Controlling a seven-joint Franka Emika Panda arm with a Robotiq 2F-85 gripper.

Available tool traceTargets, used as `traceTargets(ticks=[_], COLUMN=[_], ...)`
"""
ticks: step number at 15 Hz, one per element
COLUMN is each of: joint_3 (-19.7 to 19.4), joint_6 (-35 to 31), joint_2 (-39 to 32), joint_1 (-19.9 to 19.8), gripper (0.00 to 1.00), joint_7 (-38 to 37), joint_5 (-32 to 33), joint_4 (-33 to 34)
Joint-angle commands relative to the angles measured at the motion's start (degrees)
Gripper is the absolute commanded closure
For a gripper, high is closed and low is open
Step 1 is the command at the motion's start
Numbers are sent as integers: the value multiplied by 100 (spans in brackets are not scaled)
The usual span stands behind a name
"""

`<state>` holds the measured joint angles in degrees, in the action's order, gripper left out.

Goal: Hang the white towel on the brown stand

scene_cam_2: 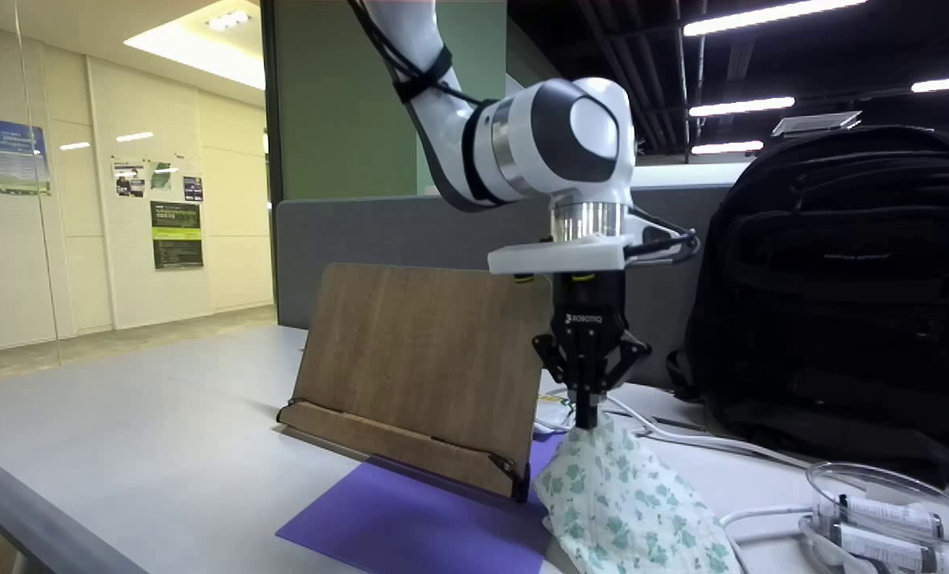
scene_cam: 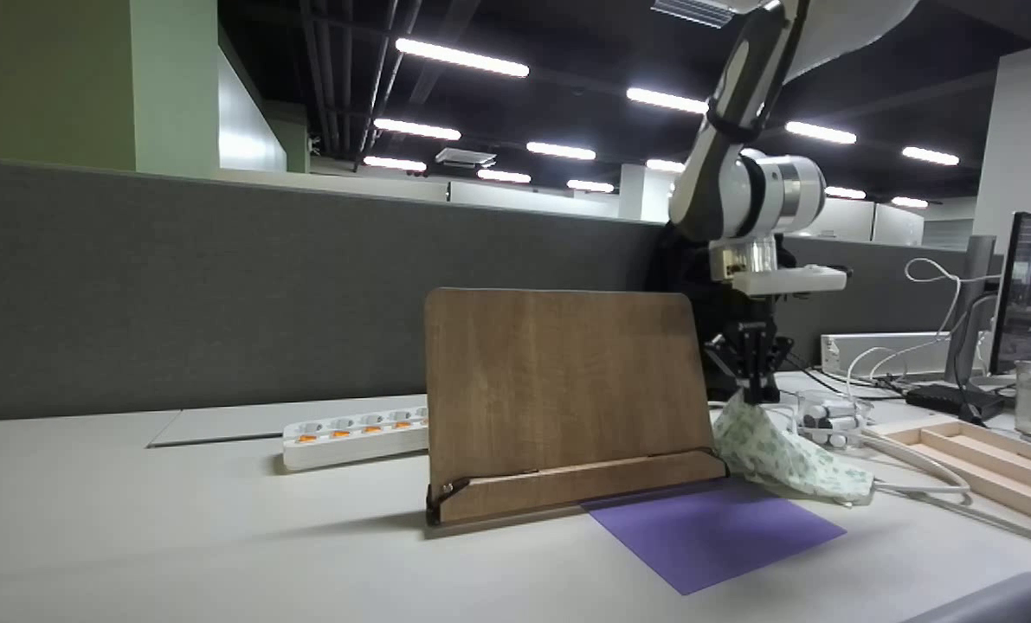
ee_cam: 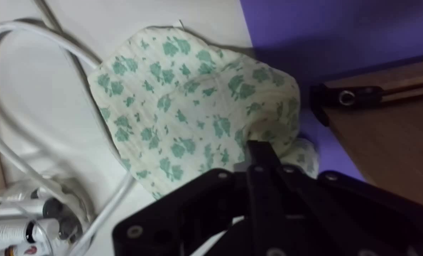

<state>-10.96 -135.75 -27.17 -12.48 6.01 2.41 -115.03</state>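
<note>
Soft white cloth towel with green print (scene_cam_2: 633, 502): peak pinched in the closed-up jaws, lower part on the white table (scene_cam: 177, 536), just beside the tilted brown rectangular wooden stand (scene_cam: 567, 381). Grasp looks done; lift and draping remain. Wrist view shows flat purple sheet (ee_cam: 339, 33) between towel and stand; an exterior view adds a long white power strip (scene_cam: 355, 439), absent at the wrist.

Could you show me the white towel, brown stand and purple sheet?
White towel (ee_cam: 193, 112): wrist view, middle of its patterned cloth.
Brown stand (scene_cam: 563, 381): in an exterior view, middle of its board.
Purple sheet (scene_cam: 714, 535): in an exterior view, near its visible middle.
</note>
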Motion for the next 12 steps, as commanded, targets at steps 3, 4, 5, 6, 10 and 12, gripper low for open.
traceTargets(ticks=[3,4,5,6,10,12], joint_3=[134,184,235,310,632,768], joint_6=[513,548,543,569,621,656], joint_2=[1357,1605,1856,2060,2760,2976], joint_1=[791,928,1042,1121,1290,1284], gripper=[100,100,100,100,100,100], joint_7=[-760,-968,-1170,-1330,-1843,-1939], joint_5=[640,748,860,896,963,964], joint_4=[-300,-344,-409,-443,-622,-686])
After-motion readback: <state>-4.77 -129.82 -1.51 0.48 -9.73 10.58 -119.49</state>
